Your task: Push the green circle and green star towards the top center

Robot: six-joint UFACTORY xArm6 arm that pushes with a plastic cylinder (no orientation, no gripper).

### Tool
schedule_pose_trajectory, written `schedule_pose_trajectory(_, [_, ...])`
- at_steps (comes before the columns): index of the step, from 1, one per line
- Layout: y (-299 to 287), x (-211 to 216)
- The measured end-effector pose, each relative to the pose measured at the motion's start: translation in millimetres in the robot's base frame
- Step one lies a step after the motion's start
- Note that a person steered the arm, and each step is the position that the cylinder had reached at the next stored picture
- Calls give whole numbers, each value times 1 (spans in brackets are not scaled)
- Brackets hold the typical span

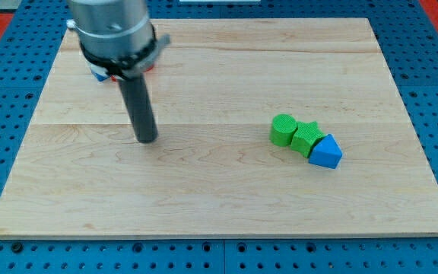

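A green circle block (283,129) lies right of the board's middle. A green star block (306,138) touches its right side. A blue triangle block (326,151) touches the star at the lower right. The three form a short row slanting down to the right. My tip (147,140) rests on the wood left of centre, far to the left of the green circle and touching no block.
The wooden board (219,190) sits on a blue pegboard table. At the view's top left, behind the arm's body, parts of a red block (147,67) and a blue-white block (99,74) show; their shapes are hidden.
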State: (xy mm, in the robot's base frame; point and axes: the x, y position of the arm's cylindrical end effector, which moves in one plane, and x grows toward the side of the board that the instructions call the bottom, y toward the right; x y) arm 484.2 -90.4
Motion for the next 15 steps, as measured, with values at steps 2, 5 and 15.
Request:
schedule_pose_trajectory(2, [181, 87])
schedule_pose_trajectory(5, [266, 41])
schedule_pose_trajectory(15, [94, -97])
